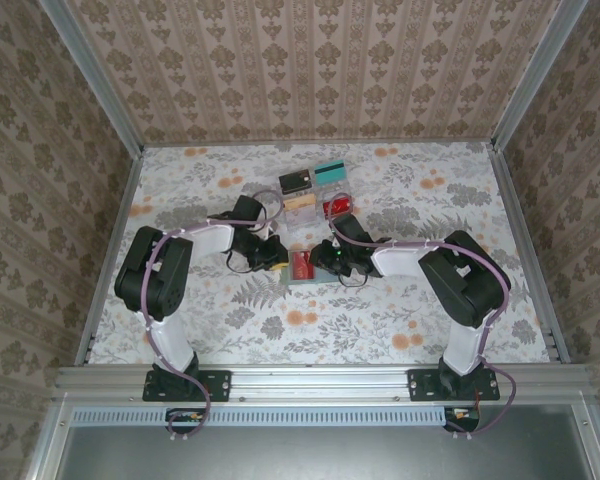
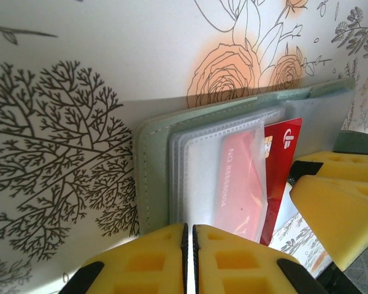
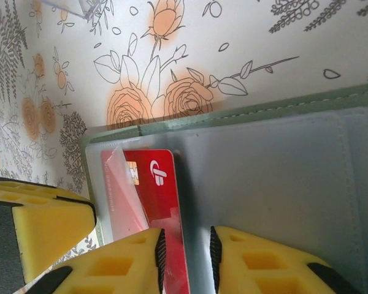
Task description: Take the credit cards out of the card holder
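The grey-green card holder lies open on the floral table between both grippers. In the left wrist view my left gripper is slightly open at a thin clear pocket leaf of the card holder. A red credit card sticks partly out of a pocket. In the right wrist view my right gripper stands open, with the long edge of the red card in the gap against its left pad. The pale inner panel of the card holder lies flat beside the card.
Farther back on the table lie a dark card, a teal card, a yellowish card and a red one, near small clear boxes. Patterned walls close in the table on three sides.
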Available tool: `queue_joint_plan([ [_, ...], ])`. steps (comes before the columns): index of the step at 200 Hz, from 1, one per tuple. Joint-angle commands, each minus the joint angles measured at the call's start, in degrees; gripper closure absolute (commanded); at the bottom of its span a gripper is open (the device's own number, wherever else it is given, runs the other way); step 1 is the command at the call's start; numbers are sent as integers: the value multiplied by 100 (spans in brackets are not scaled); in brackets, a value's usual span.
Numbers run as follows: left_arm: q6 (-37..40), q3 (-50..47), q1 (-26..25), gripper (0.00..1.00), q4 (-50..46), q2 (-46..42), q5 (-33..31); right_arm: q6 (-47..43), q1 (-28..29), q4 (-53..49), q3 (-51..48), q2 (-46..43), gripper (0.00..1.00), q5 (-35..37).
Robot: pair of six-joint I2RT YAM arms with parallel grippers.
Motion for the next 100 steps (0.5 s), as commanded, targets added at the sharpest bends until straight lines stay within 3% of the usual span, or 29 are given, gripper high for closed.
queue_joint_plan([
  [1,221,239,10,87,-343,-225,-82,15,-29,-93,50,-19,68,-25],
  [44,107,317,-33,86,-113,-145,225,-144,-16,-125,121,-31,68,-122],
  [100,278,376,-243,87,-268,297,55,-137,-11,34,136,146,72,-289],
])
